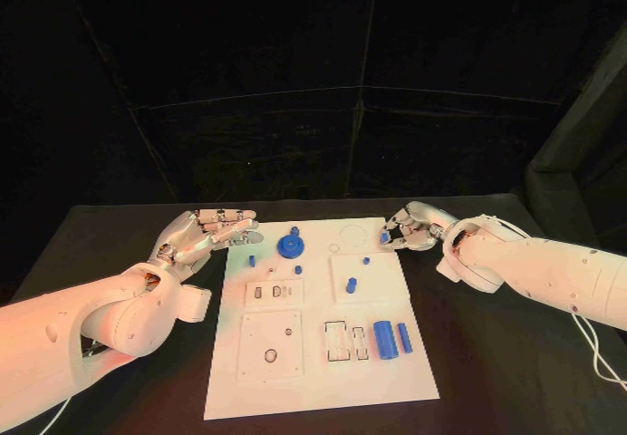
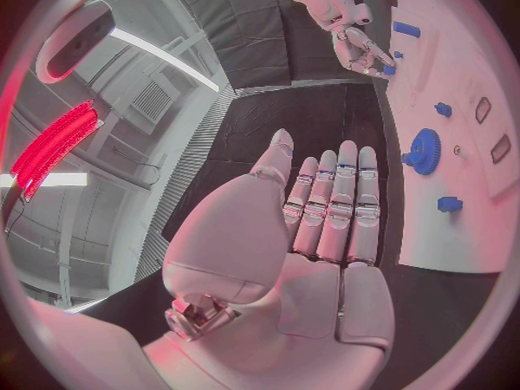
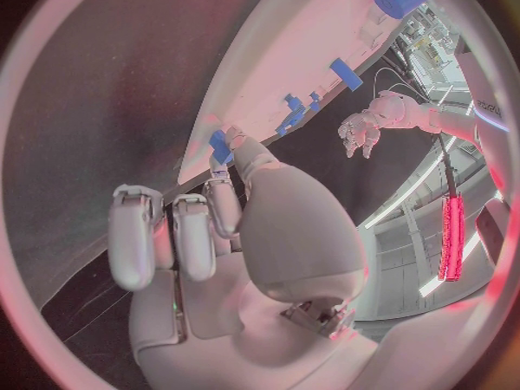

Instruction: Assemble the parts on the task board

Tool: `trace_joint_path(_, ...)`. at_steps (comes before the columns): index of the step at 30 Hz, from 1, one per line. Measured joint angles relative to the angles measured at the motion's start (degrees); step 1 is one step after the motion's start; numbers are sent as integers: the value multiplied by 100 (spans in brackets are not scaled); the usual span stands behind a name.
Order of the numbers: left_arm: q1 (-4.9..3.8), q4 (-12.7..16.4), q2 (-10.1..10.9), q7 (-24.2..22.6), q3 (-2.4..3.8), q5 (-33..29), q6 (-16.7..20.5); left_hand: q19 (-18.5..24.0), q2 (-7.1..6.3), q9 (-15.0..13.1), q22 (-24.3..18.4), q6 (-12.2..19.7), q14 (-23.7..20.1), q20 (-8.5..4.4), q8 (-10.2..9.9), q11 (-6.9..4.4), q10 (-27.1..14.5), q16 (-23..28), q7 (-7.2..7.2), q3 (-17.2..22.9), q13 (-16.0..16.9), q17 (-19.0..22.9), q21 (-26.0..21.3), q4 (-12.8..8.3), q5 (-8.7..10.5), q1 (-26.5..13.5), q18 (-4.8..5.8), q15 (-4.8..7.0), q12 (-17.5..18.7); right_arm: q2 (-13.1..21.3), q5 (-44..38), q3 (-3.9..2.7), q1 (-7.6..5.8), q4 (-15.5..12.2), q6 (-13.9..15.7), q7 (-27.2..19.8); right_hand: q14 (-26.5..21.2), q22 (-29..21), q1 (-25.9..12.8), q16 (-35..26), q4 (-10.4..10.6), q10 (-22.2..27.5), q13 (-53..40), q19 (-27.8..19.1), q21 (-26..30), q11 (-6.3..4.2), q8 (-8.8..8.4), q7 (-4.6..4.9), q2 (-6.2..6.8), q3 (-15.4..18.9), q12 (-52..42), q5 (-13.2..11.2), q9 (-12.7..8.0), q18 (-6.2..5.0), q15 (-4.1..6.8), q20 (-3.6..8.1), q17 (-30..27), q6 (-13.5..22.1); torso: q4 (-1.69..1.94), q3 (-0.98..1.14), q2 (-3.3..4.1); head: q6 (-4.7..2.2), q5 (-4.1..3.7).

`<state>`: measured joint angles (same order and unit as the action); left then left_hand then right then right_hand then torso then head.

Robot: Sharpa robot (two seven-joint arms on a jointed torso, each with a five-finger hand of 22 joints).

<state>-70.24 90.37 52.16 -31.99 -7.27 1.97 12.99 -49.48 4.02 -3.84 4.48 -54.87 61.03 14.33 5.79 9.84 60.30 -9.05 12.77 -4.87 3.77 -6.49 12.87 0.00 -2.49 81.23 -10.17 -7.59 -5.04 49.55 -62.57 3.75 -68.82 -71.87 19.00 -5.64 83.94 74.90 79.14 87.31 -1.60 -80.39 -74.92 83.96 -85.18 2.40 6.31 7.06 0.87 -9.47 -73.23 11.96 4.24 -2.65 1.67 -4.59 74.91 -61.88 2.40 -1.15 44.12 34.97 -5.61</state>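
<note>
I note the right hand (image 1: 416,230) pinching a small blue part (image 1: 384,237) at the task board (image 1: 392,381)'s far right edge, while the left hand (image 1: 207,234) hovers flat, fingers extended and empty, at its far left.

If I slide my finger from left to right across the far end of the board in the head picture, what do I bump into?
left robot hand → small blue peg → blue gear → right robot hand, pinching a small blue part.
</note>
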Motion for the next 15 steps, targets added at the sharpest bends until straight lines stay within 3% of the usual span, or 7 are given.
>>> trace_joint_path(10,0,8,5,0,0,0,0,0,0,0,1,0,0,0,0,0,0,0,0,0,0,0,0,0,0,0,0,0,0,16,-1,2,2,-91,150,-54,-1,0,-74,37,-22,-58,-1,-1,-45,-58,62,-24,-76,-150,-25,-32,0,1,40,43,0,-64,1,2,-4,10,13)
trace_joint_path(15,0,28,15,0,-1,0,0,0,0,0,1,0,0,0,0,0,0,0,0,0,0,0,0,0,0,0,0,0,0,132,22,-1,2,-433,309,-38,-1,0,-103,37,-13,-58,-1,-1,-45,-57,62,-25,-105,-190,-26,18,0,0,40,43,0,-63,-3,-3,-15,3,11)
